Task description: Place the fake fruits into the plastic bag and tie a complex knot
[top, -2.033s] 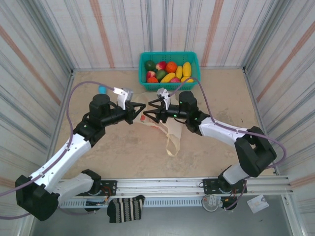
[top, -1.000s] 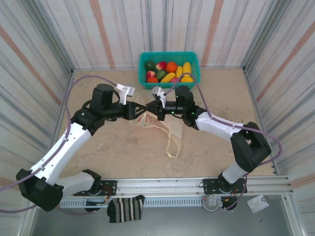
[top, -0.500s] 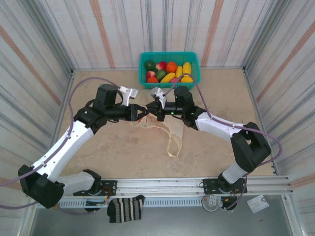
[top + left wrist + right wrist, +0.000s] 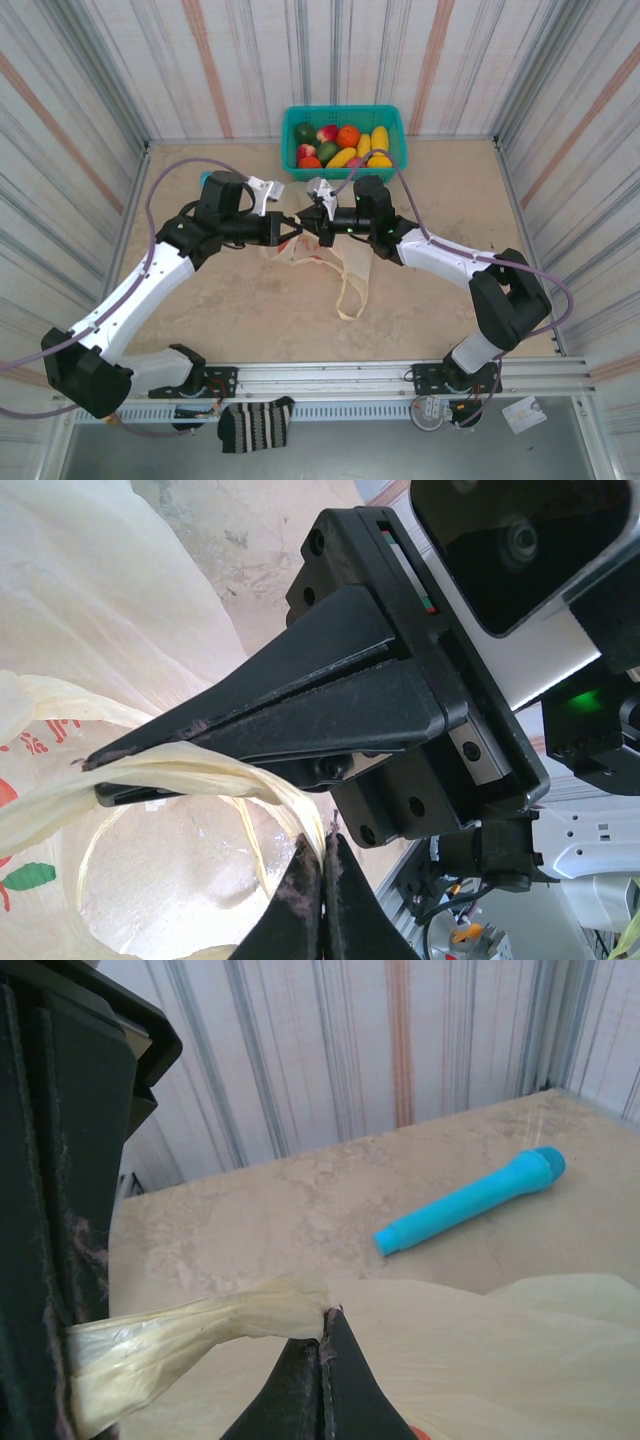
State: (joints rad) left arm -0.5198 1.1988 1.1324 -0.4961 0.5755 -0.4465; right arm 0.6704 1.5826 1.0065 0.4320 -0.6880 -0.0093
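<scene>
- Bag (image 4: pixel 325 258): cream, translucent, red-orange print. It lies crumpled at mid-worktop (image 4: pixel 450 210), on the near side of the basket (image 4: pixel 340 112) and reaching right up to it. One loop handle trails toward the near edge.
- Left hand (image 4: pixel 289 229): fingers together, clamped on a twisted strip of film at the bag's left side. In the left wrist view the fingertips (image 4: pixel 335 880) meet on the end of the strip.
- Right hand (image 4: pixel 304 222): fingers together, clamped on the same strip. It faces the left hand tip to tip, just beside it.
- Strip: drawn into a short rope between the two hands. The rest of the bag spreads out below them.
- Fruits (image 4: pixel 340 145): piled in the basket at the far wall, centre. Green, red, orange and yellow pieces, well apart from the bag's opening.
- Blue tube (image 4: pixel 470 1200): lies flat on the worktop beyond the bag in the right wrist view, not touching it.
- Striped sock (image 4: pixel 255 425): draped over the front rail between the arm bases.
</scene>
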